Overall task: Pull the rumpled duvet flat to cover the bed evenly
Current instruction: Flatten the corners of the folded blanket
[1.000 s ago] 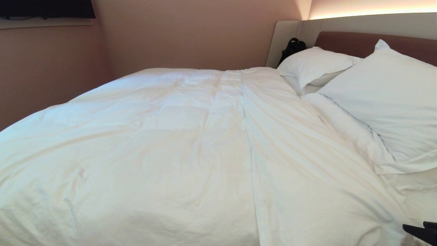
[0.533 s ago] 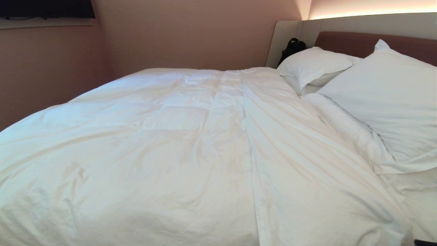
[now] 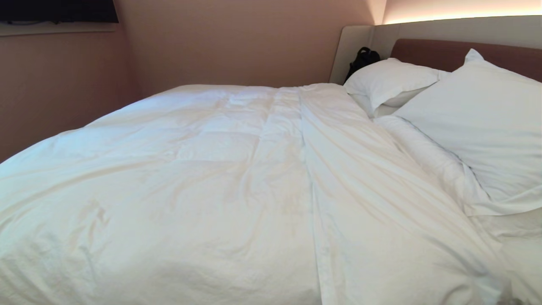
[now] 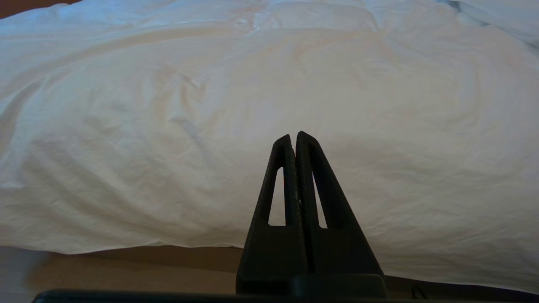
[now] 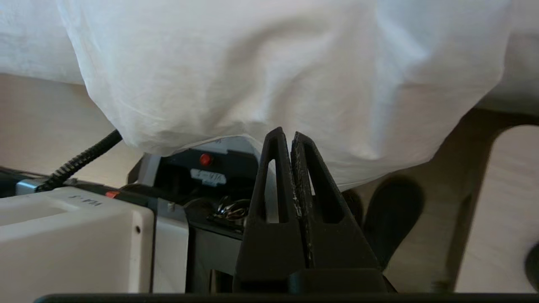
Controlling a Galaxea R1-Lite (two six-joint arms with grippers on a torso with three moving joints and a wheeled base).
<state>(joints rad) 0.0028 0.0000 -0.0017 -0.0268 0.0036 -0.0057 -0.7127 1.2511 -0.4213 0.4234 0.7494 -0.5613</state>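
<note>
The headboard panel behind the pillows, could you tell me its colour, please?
Brown headboard panel, clearest in the head view.

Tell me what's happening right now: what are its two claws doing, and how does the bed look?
Both tools shut: left tool empty, facing duvet, right tool gripping duvet's hanging edge. Duvet spread over bed, lightly wrinkled, pillows uncovered. Nothing in the way.
</note>
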